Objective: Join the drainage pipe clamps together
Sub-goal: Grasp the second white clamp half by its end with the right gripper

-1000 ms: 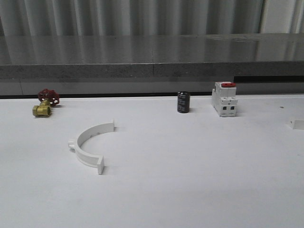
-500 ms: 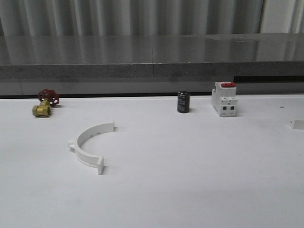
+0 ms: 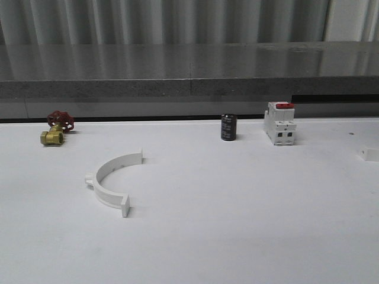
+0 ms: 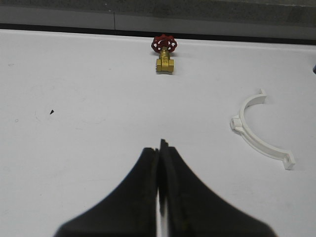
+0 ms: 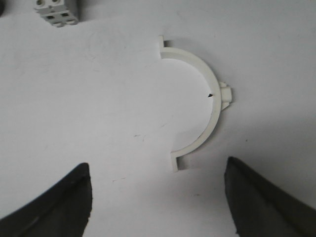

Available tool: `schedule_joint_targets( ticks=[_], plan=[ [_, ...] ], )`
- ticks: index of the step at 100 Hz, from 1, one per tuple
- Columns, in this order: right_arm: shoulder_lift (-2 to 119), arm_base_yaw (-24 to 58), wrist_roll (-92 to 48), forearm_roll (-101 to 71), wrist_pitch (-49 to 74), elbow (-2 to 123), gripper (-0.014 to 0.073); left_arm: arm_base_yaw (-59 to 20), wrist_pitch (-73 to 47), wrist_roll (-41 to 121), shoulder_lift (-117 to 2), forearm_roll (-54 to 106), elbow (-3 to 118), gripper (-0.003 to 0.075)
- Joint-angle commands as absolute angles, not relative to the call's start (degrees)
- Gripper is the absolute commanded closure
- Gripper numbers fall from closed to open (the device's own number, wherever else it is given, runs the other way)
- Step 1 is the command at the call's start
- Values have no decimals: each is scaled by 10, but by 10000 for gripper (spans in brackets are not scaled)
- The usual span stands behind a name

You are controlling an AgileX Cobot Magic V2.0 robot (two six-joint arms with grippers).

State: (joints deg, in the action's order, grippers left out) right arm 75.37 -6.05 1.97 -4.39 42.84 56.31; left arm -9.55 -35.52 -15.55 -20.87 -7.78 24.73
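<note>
White bench (image 3: 237, 225) carries one clamp half (image 3: 111, 180) at nine o'clock of centre; left pincer (image 4: 159, 197) clenched empty, right pincer (image 5: 158, 197) released above another half-ring (image 5: 202, 111).

Plain matte white surface (image 3: 249, 236), glossy grey speckled stone ledge (image 3: 189, 65) behind it, pale vertically ribbed wall (image 3: 166, 21) beyond, soft even light

Your right fingers (image 5: 54, 202) are cut off at the wrist picture's lower corners, tips in view. Beyond them, the breaker (image 5: 55, 12) is clipped by the picture's edge. In front, a small white piece (image 3: 372, 155) is cut at the frame edge, unidentifiable.
</note>
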Motion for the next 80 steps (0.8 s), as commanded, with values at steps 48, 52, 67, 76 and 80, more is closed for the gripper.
schedule_joint_targets(
  ticks=[48,52,67,76,80],
  plan=[
    [968,-139,-93,-41,390,678,34,-96,-314,-155,-213,-75,261,741],
    [980,-139,-96,-41,387,679,34,-96,-314,-155,-213,-75,261,741],
    [1016,-139,-101,-41,364,680,34,-96,-314,-155,-213,-75,261,741],
    [1032,-139,-113,-41,354,680,34,-96,-314,-155,-213,-75,261,741],
    [1038,-139,-116,-41,351,680,34,-96,-314,-155,-213,-75,261,741]
  ],
)
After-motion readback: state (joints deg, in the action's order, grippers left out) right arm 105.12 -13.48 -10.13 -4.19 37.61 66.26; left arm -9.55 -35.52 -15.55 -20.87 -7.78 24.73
